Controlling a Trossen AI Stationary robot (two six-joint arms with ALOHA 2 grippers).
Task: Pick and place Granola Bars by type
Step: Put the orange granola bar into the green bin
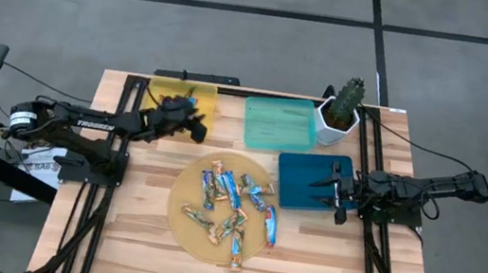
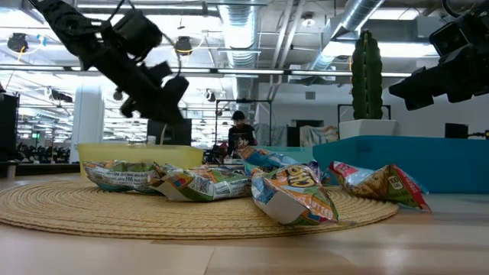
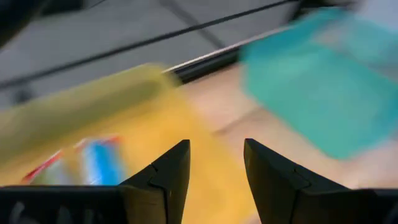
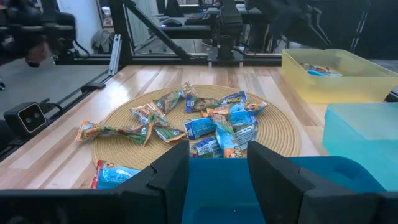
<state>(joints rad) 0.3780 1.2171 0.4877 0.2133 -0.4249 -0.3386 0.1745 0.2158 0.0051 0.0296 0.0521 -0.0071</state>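
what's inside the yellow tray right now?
The yellow tray holds at least one blue-and-white granola bar, seen past the open left gripper hovering above it. The arm covers part of the tray in the high view, so the full count is unclear.

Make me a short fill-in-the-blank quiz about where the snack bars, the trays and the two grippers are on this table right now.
1. Most granola bars lie piled on a round woven ____.
2. The left gripper hovers, fingers open, over the ____ tray.
3. The right gripper waits above the dark ____ tray.
4. The potted cactus stands beside the ____ tray.

Missing words: mat; yellow; blue; teal
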